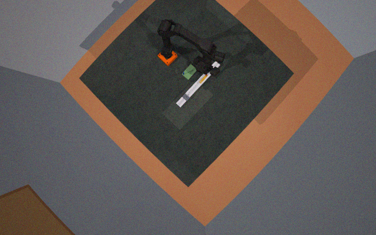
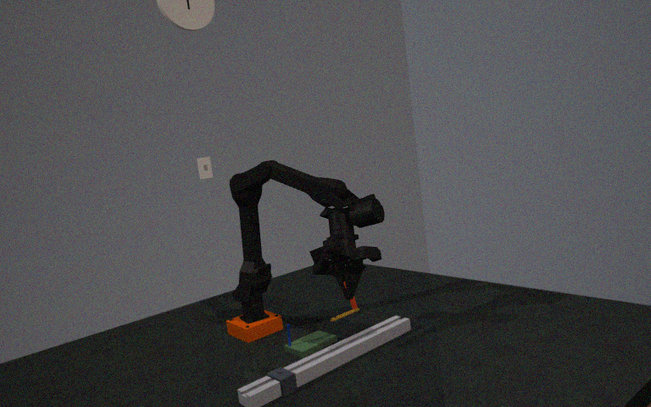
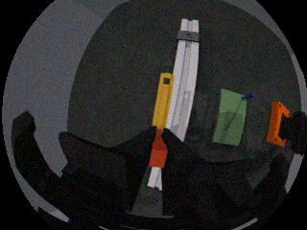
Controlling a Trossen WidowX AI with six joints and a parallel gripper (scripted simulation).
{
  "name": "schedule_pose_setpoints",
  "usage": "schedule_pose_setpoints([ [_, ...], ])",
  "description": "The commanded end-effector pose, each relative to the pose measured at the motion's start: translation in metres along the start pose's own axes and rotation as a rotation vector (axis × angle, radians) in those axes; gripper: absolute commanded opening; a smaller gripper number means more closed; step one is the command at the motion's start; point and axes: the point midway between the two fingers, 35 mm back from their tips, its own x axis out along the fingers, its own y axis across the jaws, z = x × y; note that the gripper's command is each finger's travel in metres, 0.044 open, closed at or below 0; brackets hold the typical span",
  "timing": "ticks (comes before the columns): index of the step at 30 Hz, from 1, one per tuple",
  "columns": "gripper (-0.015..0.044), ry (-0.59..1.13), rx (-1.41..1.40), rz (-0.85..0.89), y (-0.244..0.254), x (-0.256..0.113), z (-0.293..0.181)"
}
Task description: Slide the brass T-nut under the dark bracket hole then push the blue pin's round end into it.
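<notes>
Wrist view, brass T-nut (image 1: 203, 79) (image 2: 344, 315) (image 3: 163, 101) beyond the gripper's (image 1: 206, 73) (image 2: 350, 297) (image 3: 160, 129) fingertips, orange handle (image 2: 353, 303) (image 3: 158, 155) clamped.

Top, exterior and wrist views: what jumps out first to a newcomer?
The orange base block under the black arm, the brightest thing on the dark surface. Next, the long pale rail with its dark bracket near one end. Then the brass T-nut, hanging by its orange handle from the pincer.

Black segmented arm (image 1: 190, 37) (image 2: 296, 179) — orange square base (image 1: 168, 62) (image 2: 248, 333) (image 3: 275, 126), dark screws, black tapered fingers (image 2: 351, 297)
</notes>
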Motion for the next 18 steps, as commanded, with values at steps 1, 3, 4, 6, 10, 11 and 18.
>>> schedule_pose_setpoints([
  [1,-0.015,-0.006,0.009,0.02,0.0,-0.0012,0.0012],
  [3,-0.015,-0.006,0.011,0.027,-0.0003,-0.0012,0.0012],
  [4,-0.015,-0.006,0.012,0.03,-0.0005,-0.0012,0.0012],
  [6,-0.015,-0.006,0.014,0.036,-0.0009,-0.0012,0.0011],
  [10,-0.015,-0.007,0.017,0.049,-0.0017,-0.0012,0.001],
  [11,-0.015,-0.007,0.018,0.052,-0.0019,-0.0012,0.001],
  [18,-0.015,-0.007,0.025,0.074,-0.0033,-0.0011,0.0009],
])
